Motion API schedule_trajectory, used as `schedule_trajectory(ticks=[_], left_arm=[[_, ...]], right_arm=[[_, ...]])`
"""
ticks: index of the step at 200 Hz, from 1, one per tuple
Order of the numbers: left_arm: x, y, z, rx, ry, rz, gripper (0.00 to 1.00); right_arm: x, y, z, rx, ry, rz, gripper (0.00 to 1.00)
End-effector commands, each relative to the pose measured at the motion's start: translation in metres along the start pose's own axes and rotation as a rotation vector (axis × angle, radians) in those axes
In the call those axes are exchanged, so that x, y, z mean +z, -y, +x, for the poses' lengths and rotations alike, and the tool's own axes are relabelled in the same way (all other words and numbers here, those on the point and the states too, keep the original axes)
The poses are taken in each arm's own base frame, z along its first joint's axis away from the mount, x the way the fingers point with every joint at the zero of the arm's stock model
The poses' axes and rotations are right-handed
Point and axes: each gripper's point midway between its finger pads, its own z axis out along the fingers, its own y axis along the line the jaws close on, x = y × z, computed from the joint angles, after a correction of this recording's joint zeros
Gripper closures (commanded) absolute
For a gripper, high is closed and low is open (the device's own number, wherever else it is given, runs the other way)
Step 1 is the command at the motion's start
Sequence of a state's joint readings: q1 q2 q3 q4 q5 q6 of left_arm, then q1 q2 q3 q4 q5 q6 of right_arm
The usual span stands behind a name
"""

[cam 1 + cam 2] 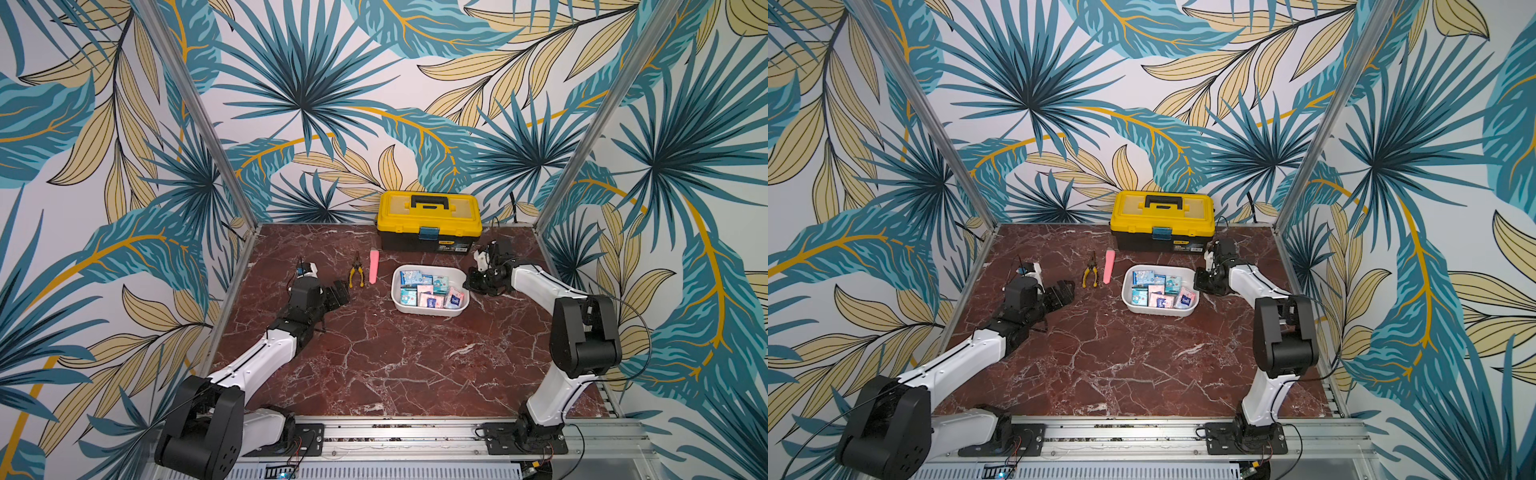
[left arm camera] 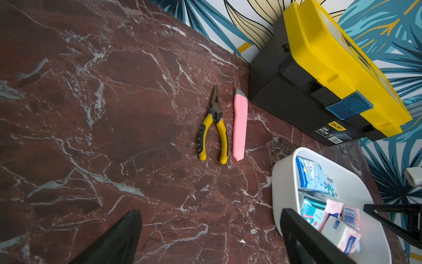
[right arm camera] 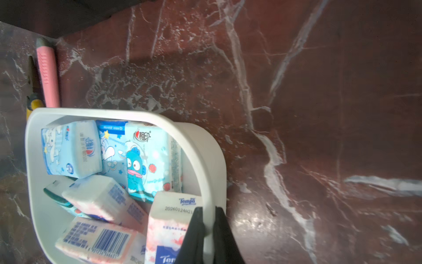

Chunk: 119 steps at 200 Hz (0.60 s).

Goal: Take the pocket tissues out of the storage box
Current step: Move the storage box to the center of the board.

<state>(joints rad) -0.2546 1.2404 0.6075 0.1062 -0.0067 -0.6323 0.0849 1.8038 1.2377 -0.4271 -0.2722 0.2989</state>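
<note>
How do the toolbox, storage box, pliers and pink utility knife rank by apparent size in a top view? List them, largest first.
1. toolbox
2. storage box
3. pliers and pink utility knife: alike in length, so not ranked. The pliers only spread wider at the handles.

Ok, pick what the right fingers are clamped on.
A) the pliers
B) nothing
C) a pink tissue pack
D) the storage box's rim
D: in the right wrist view the right gripper has one of its fingers inside and one outside the wall of the storage box, shut on its rim.
</note>
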Motion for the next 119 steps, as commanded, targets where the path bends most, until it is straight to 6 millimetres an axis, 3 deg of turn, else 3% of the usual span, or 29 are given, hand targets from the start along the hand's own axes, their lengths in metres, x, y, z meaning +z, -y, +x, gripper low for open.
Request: schedule_trajectory(ticks=[1,44,65,91,119], left_arm=[[-0.001,0.013,-0.015,0.017,0.025,0.029,0.00],[-0.003,0.015,-0.019,0.028,0.022,0.021,0.00],[-0.005,0.019,-0.022,0.046,0.018,0.021,0.00],[-0.008,0.025,-0.027,0.073,0.008,0.030,0.00],[-0.012,0.034,-0.030,0.099,-0.014,0.052,0.00]], right_arm=[[0.013,-0.022,-0.009,0.027,0.040,-0.035,0.92],[0.031,-0.050,-0.009,0.015,0.036,-0.070,0.88],[0.033,-0.054,-0.007,0.001,0.023,-0.072,0.82],[0.019,-0.048,-0.010,-0.041,0.038,-0.020,0.68],[-0.011,-0.040,-0.014,-0.099,0.083,0.056,0.54]])
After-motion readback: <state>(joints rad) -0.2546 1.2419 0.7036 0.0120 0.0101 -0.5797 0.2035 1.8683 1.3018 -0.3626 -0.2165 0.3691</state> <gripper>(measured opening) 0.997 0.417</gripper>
